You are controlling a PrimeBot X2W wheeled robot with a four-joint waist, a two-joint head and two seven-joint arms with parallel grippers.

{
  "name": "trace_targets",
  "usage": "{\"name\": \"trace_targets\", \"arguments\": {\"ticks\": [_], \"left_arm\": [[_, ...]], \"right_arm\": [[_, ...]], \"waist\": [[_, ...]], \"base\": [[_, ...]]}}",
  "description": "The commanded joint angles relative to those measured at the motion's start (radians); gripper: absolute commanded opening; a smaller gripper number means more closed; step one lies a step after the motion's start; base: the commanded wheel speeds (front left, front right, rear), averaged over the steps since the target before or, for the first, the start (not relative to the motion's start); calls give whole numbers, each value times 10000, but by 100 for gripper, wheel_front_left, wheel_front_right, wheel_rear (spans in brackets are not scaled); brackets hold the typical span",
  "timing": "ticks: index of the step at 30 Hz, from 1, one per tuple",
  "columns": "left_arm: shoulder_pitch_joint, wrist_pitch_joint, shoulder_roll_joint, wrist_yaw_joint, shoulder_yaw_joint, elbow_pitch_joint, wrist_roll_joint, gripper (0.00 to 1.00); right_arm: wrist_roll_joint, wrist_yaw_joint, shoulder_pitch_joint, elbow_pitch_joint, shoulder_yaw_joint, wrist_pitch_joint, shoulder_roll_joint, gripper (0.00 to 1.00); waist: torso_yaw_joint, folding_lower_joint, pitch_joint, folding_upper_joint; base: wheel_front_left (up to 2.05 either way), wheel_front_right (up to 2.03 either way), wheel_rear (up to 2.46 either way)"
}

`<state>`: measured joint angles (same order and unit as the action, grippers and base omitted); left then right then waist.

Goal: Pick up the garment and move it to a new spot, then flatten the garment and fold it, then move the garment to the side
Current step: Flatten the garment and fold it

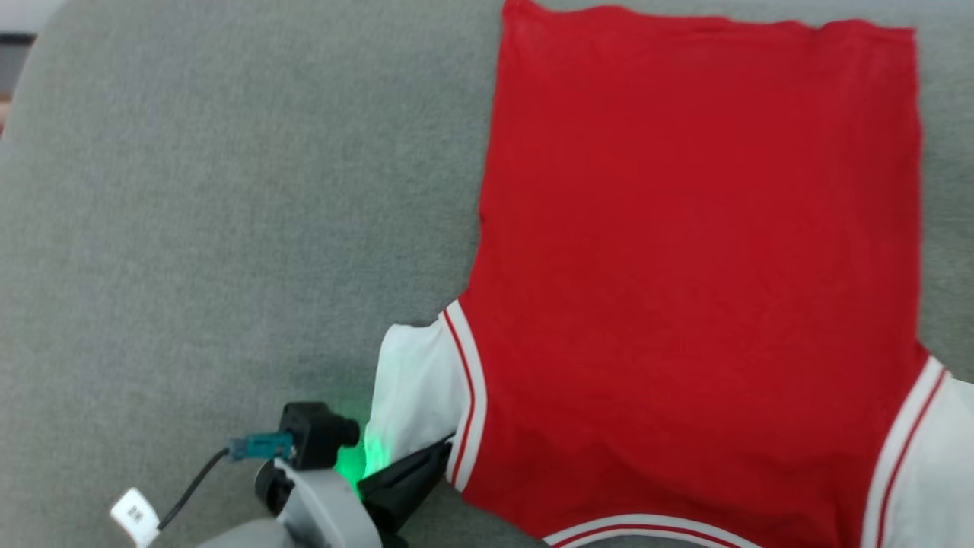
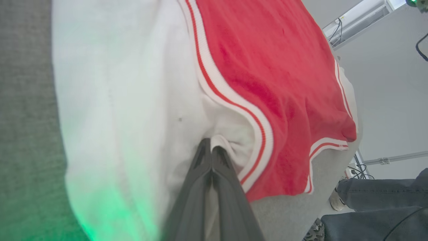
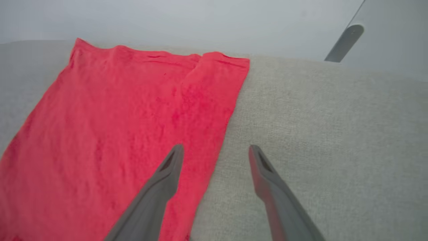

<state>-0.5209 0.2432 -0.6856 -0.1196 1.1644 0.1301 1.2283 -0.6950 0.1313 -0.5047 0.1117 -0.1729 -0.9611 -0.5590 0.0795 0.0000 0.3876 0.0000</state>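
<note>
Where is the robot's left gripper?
In the head view the left gripper is at the bottom, left of middle, shut on the white sleeve of the garment, on the grey surface.

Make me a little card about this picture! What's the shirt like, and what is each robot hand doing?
T-shirt: red with white sleeves, laid out
surface: grey fabric
left gripper: jaws shut on the white sleeve
right gripper: jaws open, above the T-shirt's side edge
person: legs in jeans, beside the surface
</note>
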Motion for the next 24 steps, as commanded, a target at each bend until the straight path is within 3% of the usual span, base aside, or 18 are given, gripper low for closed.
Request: {"name": "trace_targets", "arguments": {"ticks": [1,10,16,22,23,24], "left_arm": [[-240,-137,266,-35,81,82,-101,0],[-1212,-261,563,-67,256,313,-272,0],[-1760,-220,663,-15,479,279,-256,0],[-2180,-120,589,45,605,463,-87,0],[-2233,-98,574,49,630,513,-43,0],[-2277,-92,555,52,643,548,-22,0]], "right_arm": [[357,-9,-769,-608,73,-281,192,100],[3220,-11,-5104,-4433,353,-1728,244,100],[4504,-11,-6237,-5836,319,-1673,209,100],[4842,-9,-6560,-6743,552,-1499,365,100],[4809,-9,-6571,-6849,598,-1475,425,85],[4775,-6,-6574,-6928,668,-1448,467,23]], "waist": [[600,0,674,0],[1508,0,1942,0],[1767,0,2622,0],[1798,0,2976,0],[1781,0,2989,0],[1763,0,2992,0]], "base": [[0,0,0],[0,0,0],[0,0,0],[0,0,0],[0,0,0],[0,0,0]]}}
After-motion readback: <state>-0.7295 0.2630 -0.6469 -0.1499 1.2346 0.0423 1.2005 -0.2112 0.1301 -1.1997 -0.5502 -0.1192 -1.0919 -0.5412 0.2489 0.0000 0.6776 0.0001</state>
